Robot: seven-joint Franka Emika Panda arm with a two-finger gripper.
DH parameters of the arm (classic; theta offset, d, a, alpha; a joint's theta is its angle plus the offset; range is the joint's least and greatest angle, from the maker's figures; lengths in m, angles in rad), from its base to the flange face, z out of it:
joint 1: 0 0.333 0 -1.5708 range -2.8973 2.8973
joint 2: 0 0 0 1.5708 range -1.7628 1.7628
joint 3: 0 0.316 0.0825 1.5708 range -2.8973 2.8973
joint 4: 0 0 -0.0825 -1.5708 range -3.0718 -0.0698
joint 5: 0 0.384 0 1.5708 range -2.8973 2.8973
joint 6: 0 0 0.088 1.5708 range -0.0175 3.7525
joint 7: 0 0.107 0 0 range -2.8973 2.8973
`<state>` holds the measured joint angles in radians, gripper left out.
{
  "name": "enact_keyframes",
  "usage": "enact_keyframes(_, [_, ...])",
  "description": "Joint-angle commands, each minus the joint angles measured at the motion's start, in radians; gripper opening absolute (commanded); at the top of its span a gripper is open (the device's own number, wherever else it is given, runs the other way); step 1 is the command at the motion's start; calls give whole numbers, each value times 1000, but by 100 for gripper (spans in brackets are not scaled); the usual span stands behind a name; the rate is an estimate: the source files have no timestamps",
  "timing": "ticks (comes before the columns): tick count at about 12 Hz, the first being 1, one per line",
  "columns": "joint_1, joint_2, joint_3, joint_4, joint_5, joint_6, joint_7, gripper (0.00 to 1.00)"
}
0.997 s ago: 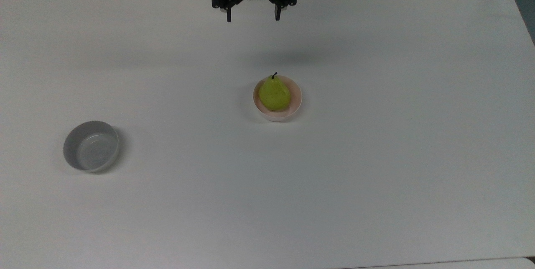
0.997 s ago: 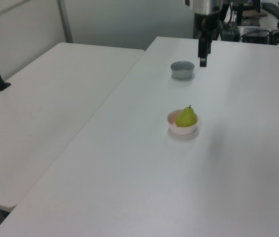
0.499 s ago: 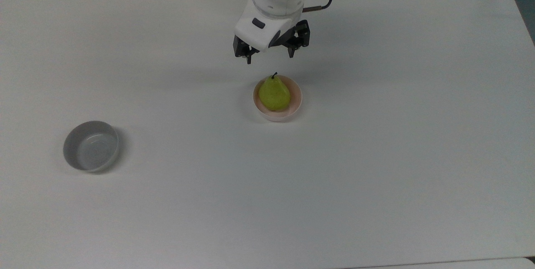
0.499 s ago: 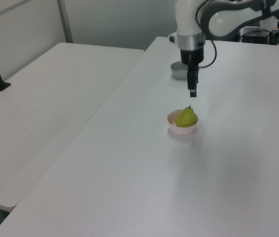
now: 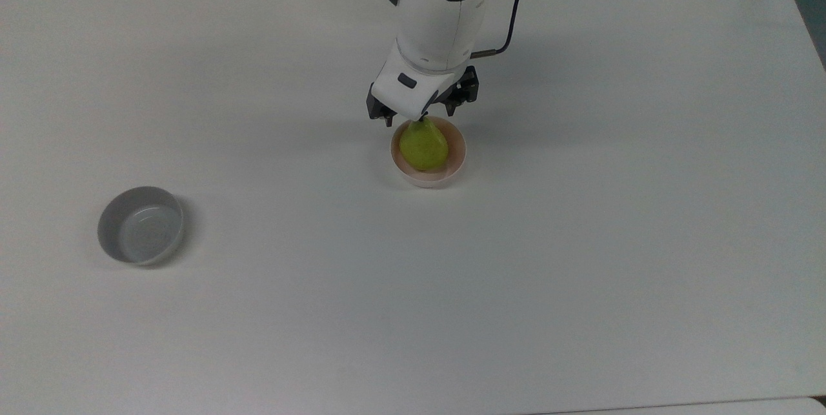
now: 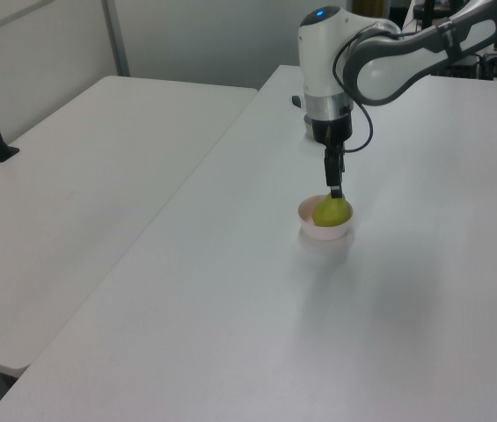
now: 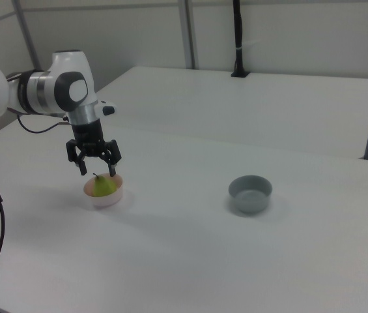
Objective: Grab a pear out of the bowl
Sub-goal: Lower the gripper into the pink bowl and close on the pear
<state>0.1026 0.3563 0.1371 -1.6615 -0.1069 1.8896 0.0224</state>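
A yellow-green pear (image 5: 424, 146) with a short dark stem lies in the pale pink bowl (image 5: 459, 155) near the middle of the white table. My gripper (image 5: 420, 115) hangs open right above the pear's stem end, one finger on each side of it, touching nothing. In the right view the gripper (image 7: 97, 171) straddles the top of the pear (image 7: 104, 186), with the fingertips about level with the rim of the bowl (image 7: 110, 198). From the left view, the gripper (image 6: 336, 188) points straight down onto the pear (image 6: 332, 213) in the bowl (image 6: 317, 231).
An empty grey bowl (image 5: 141, 225) stands far off toward the top view's left, and in the right view the grey bowl (image 7: 250, 193) sits to the right of the pink one. A second white table (image 6: 98, 158) adjoins this one. A black post (image 7: 238, 39) stands at its far edge.
The arm has come from the table's far edge toward the pink bowl and dropped lower. The open fingers now flank the pear's top. Pear and bowls have not moved.
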Motion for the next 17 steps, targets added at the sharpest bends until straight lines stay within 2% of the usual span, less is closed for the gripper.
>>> enact_keyframes(1, [23, 18, -7, -14, -28, 55, 4, 100])
enact_keyframes(9, [35, 79, -7, -12, -66, 108, 47, 97])
enact_keyframes(17, [45, 111, -8, -11, -73, 145, 50, 90])
